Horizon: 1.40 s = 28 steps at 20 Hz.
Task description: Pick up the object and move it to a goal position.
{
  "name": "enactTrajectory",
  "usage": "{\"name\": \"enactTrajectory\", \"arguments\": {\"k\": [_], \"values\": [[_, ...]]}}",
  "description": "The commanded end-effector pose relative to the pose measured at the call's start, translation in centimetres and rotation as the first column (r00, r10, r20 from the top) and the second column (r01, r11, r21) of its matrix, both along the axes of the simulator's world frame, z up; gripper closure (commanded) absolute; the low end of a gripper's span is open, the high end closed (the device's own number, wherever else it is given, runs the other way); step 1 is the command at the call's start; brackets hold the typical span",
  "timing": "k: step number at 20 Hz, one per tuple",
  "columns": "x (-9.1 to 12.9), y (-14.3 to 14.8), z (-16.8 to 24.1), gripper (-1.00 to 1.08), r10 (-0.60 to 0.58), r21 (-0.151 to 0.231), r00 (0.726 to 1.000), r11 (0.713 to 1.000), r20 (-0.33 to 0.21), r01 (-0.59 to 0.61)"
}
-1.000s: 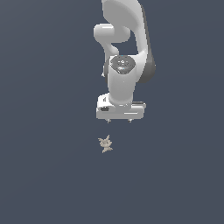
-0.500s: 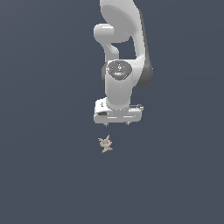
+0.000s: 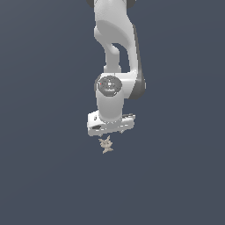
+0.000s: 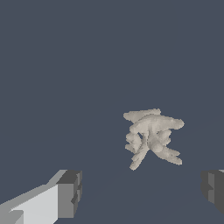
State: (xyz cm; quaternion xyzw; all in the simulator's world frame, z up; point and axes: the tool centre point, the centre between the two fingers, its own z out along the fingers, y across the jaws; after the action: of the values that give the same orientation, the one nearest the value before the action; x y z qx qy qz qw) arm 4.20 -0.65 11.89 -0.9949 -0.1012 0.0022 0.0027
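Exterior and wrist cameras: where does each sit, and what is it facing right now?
Exterior view: off the arm, its position unknown, facing the white arm, the claw and the spiky object just below.
Wrist view: on the wrist, looking past two spread fingertips at the object.
Shared: the object and the claw.

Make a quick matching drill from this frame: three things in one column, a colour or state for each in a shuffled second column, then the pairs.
Column 1:
1. gripper
2. object
3. floor

Column 2:
A. beige-tan and spiky, lying free, not held
B. plain dark blue-grey
C. white body, jaws apart, poised just over the spiky piece

Pairs: 1-C, 2-A, 3-B

In the wrist view the dark fingertips stand wide of each other, with the object lying beyond them on the floor.
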Motion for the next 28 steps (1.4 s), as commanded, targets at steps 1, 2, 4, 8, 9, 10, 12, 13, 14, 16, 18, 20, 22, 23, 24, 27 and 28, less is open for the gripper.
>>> {"name": "enactTrajectory", "arguments": {"k": [1,2,4,8,9,10,12,13,14,16,18,20,22,23,24,27,28], "values": [[0.7,-0.8,-0.9,-0.92,0.039,-0.002,0.999,0.999,0.002,-0.039],[0.9,-1.1,-1.2,-0.92,0.051,-0.002,0.999,0.999,0.002,-0.051],[1.3,-1.6,-1.7,-0.92,0.073,-0.003,0.997,0.997,0.003,-0.073],[1.7,-2.3,-2.4,-0.92,0.103,-0.004,0.995,0.995,0.004,-0.103],[1.8,-2.4,-2.5,-0.92,0.108,-0.005,0.994,0.994,0.005,-0.108],[1.9,-2.5,-2.6,-0.92,0.112,-0.005,0.994,0.994,0.005,-0.112],[1.9,-2.6,-2.7,-0.92,0.116,-0.005,0.993,0.993,0.005,-0.116],[2.0,-2.6,-2.7,-0.92,0.117,-0.005,0.993,0.993,0.005,-0.117],[1.9,-2.6,-2.7,-0.92,0.112,-0.005,0.994,0.994,0.004,-0.112],[1.9,-2.6,-2.8,-0.92,0.112,-0.005,0.994,0.994,0.004,-0.112],[1.9,-2.5,-3.3,-0.92,0.113,-0.005,0.994,0.994,0.004,-0.113],[1.9,-2.5,-4.1,-0.92,0.114,-0.005,0.994,0.994,0.004,-0.114],[1.8,-2.6,-5.1,-0.92,0.114,-0.005,0.993,0.993,0.004,-0.114],[1.8,-2.6,-5.7,-0.92,0.115,-0.005,0.993,0.993,0.005,-0.115],[1.8,-2.6,-6.3,-0.92,0.115,-0.005,0.993,0.993,0.005,-0.115],[1.8,-2.6,-7.4,-0.92,0.116,-0.005,0.993,0.993,0.005,-0.116],[1.8,-2.6,-7.6,-0.92,0.116,-0.005,0.993,0.993,0.005,-0.116]]}}
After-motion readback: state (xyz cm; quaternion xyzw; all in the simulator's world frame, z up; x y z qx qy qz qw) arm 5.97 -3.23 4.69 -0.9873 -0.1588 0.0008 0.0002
